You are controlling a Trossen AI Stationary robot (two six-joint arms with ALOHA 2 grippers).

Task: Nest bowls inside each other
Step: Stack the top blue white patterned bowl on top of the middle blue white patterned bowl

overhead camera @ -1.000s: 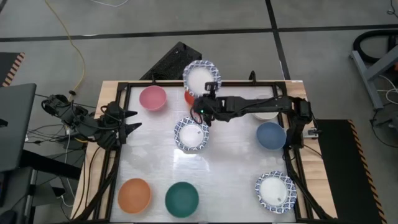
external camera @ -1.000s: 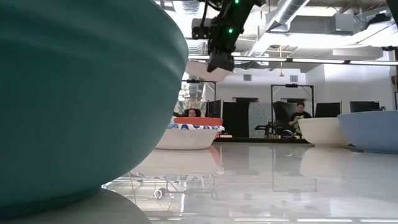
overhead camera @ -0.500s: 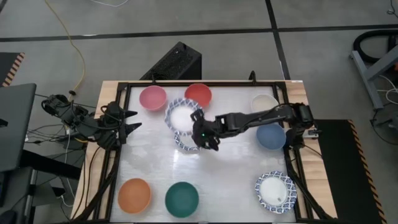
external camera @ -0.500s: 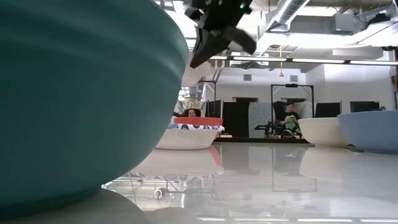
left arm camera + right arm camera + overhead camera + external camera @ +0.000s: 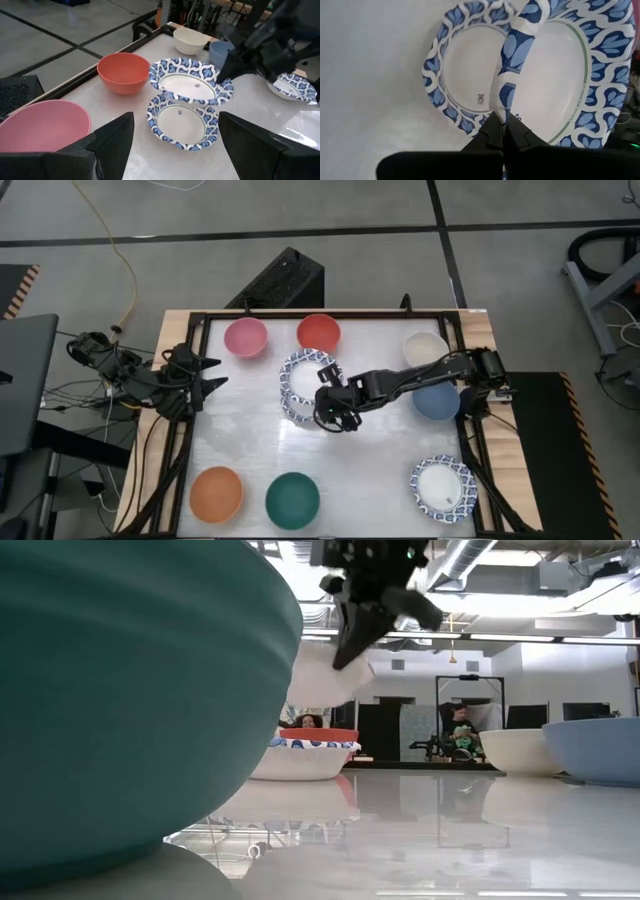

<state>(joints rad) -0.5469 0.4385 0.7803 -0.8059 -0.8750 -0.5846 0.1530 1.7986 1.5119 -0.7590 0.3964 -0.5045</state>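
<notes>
Grip: right gripper point(image 5: 502, 131) is pinching the blue-patterned rim of a thin white paper bowl point(image 5: 192, 82), fingers closed tight on the rim edge.
Position: held bowl is hanging tilted just above a matching blue-rimmed white bowl point(image 5: 182, 124) resting at mid-table, partly overlapping it, not yet seated.
Handling: bowl is looking light and thin-walled; rim is likely flexing under the pinch, so it may be swinging or slipping if moved fast.
Hold point: rim is the only workable edge; the smooth inner wall is offering nothing to clamp.
Left side: left gripper point(image 5: 172, 150) is waiting at the table's left edge, fingers spread wide, holding nothing.
Others: plain red bowl point(image 5: 318, 332) and pink bowl point(image 5: 245, 337) are sitting near the far edge.
</notes>
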